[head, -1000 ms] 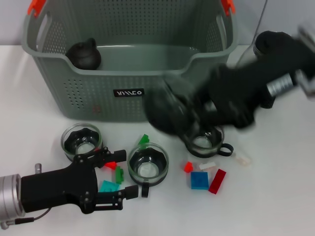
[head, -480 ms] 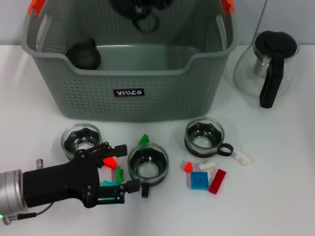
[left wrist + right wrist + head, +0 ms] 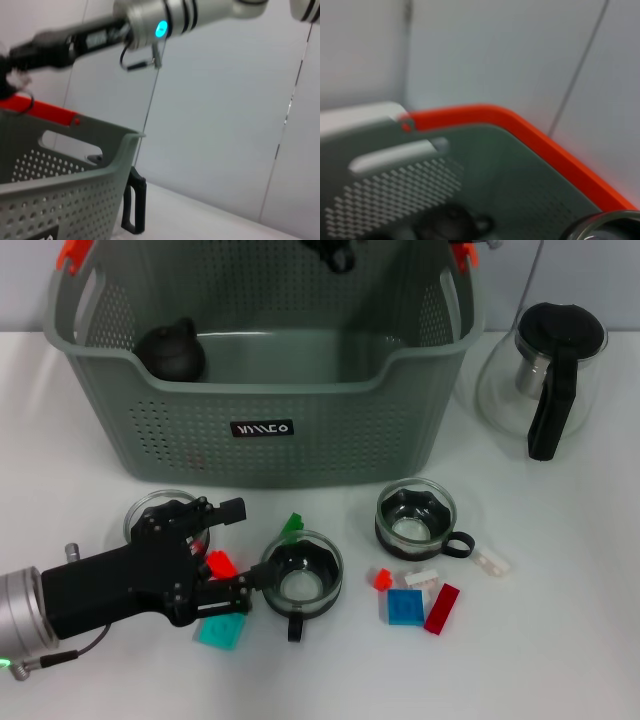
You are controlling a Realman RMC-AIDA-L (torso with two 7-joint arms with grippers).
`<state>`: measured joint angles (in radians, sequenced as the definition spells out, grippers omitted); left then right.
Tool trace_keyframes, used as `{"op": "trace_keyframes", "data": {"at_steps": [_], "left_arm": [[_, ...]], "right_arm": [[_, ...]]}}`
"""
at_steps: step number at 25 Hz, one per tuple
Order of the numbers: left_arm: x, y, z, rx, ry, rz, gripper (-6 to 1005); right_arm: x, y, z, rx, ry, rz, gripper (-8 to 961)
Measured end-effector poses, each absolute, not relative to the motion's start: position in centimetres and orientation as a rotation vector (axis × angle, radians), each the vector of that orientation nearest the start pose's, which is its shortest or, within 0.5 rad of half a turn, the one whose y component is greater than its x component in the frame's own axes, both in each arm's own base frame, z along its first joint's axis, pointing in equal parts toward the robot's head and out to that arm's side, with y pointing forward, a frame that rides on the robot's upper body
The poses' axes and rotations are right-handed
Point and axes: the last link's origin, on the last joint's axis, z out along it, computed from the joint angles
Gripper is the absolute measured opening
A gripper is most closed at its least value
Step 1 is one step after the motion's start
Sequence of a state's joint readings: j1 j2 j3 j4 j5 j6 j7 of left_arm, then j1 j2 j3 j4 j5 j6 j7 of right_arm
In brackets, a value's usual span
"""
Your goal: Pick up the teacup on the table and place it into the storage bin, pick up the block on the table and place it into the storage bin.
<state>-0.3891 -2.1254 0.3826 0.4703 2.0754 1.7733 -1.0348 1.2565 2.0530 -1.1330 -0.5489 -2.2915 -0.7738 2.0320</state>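
Note:
The grey-green storage bin (image 3: 262, 390) stands at the back of the table. My left gripper (image 3: 230, 555) lies low at the front left, open, with a red block (image 3: 218, 563) on the table beneath it. A teal block (image 3: 222, 630) lies just below it and a green one (image 3: 292, 527) to its right. Three glass teacups stand on the table: one (image 3: 160, 520) partly behind the left gripper, one (image 3: 300, 577) beside it, one (image 3: 415, 517) further right. My right gripper (image 3: 335, 252) shows only at the top edge over the bin, carrying a teacup whose rim (image 3: 600, 225) appears in the right wrist view.
A dark round teapot (image 3: 172, 350) sits inside the bin at its left end. A glass teapot with a black handle (image 3: 545, 375) stands right of the bin. Red, blue and clear blocks (image 3: 415, 602) lie at the front right.
The right arm swung farther back over the bin with a teacup and moved right along the top edge. The left gripper shifted back and turned; the teal block now lies uncovered.

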Motion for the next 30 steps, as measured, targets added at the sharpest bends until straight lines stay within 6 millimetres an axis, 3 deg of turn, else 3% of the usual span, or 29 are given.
{"op": "trace_keyframes", "data": {"at_steps": [10, 30], "left_arm": [[-29.2, 25.6, -1.6, -2.542, -0.560, -1.065, 892], [-28.8, 26.0, -2.1, -2.551, -0.553, -1.055, 889]], "right_arm": [[4.2, 50.2, -5.7, -2.469, 0.242, 0.033, 58], [7.3, 49.6, -6.3, -2.475, 0.389, 0.001, 60]]}}
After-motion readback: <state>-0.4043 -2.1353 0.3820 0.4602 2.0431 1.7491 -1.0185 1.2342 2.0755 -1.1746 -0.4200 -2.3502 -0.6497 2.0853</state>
